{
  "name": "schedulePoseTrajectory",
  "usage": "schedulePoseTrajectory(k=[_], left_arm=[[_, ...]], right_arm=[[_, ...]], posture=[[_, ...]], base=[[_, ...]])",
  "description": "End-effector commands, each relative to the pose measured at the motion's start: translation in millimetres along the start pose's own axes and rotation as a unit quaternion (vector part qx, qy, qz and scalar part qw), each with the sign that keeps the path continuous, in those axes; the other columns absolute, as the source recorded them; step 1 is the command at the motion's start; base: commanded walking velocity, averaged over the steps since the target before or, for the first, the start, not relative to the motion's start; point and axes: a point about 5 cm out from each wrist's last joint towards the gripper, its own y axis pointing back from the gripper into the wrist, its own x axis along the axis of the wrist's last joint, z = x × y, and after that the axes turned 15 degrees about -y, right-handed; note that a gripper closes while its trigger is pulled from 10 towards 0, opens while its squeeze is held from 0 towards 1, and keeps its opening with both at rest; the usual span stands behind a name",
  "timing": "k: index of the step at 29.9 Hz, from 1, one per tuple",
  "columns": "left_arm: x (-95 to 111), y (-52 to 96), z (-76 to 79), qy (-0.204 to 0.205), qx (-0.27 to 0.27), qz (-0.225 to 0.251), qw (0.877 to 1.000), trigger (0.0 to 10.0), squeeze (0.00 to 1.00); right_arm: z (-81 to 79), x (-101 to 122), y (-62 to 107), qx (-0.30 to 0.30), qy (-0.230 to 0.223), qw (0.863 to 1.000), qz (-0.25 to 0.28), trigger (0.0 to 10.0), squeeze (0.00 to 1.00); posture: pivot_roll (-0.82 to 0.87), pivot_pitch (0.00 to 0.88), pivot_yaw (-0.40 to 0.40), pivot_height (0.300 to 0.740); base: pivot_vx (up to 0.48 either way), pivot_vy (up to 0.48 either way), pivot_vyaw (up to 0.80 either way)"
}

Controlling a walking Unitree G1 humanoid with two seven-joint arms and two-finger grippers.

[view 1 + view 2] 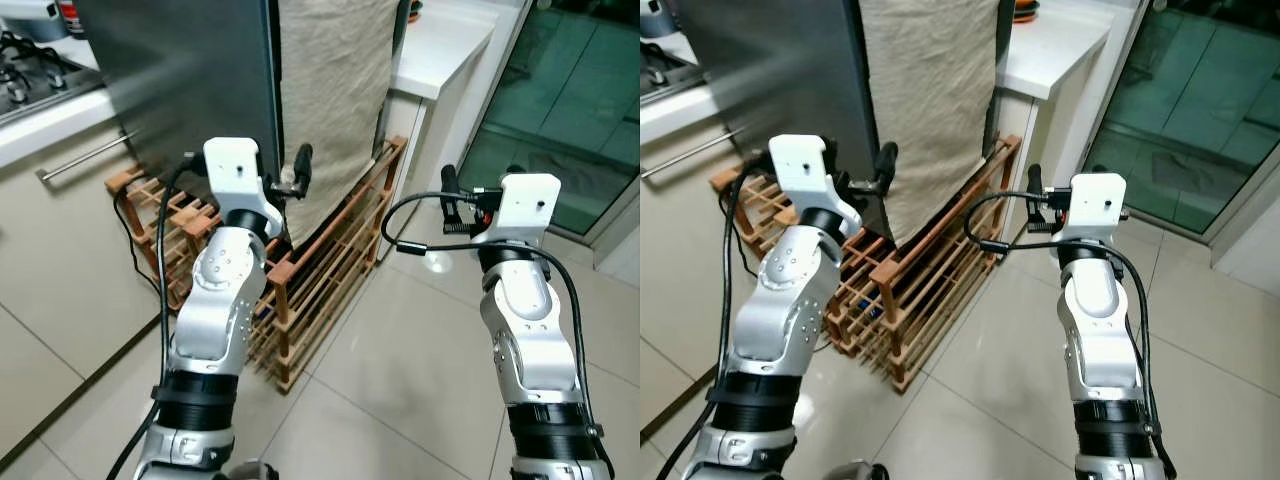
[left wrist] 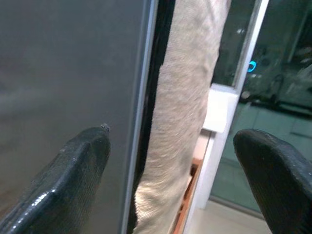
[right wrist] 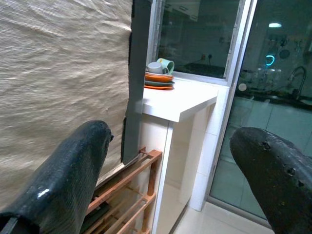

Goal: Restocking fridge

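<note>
The grey steel fridge (image 1: 190, 80) stands straight ahead with its door closed. A beige cloth (image 1: 335, 100) hangs down its right side. My left gripper (image 1: 292, 178) is raised at the door's right edge, open, with nothing between its fingers. In the left wrist view the fridge door (image 2: 63, 73) is behind one fingertip and the cloth (image 2: 180, 122) is in the gap. My right gripper (image 1: 453, 200) is held up to the right of the cloth, open and empty. The right wrist view looks past the cloth (image 3: 58, 73) toward a white counter (image 3: 180, 102).
A wooden slatted rack (image 1: 320, 270) stands under the fridge, close to my left arm. Plates and cups (image 3: 158, 78) sit on the white counter. A hob (image 1: 30, 70) and a cabinet handle (image 1: 85, 157) are left. Glass doors (image 1: 570, 110) are right.
</note>
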Motion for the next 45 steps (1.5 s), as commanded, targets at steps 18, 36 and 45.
schedulePoseTrajectory(k=[18,36,45], left_arm=[[3.0,1.1,-3.8,0.016,0.025,0.003,1.000,10.0,0.00],[20.1,-25.0,17.8,0.066,-0.042,-0.002,0.997,10.0,0.00],[16.7,-40.1,31.9,0.089,-0.080,-0.035,0.992,10.0,0.00]], right_arm=[[0.9,-0.5,0.1,0.004,0.002,1.000,-0.003,10.0,0.00],[4.4,-0.1,2.1,0.000,-0.003,1.000,-0.007,10.0,0.00],[10.0,2.6,6.3,-0.009,-0.018,1.000,-0.006,10.0,0.00]], posture=[[-0.07,0.044,-0.024,0.740],[-0.09,0.074,-0.017,0.740],[-0.11,0.099,-0.006,0.740]], base=[[0.446,0.000,0.00],[0.000,0.000,0.00],[0.000,0.000,0.00]])
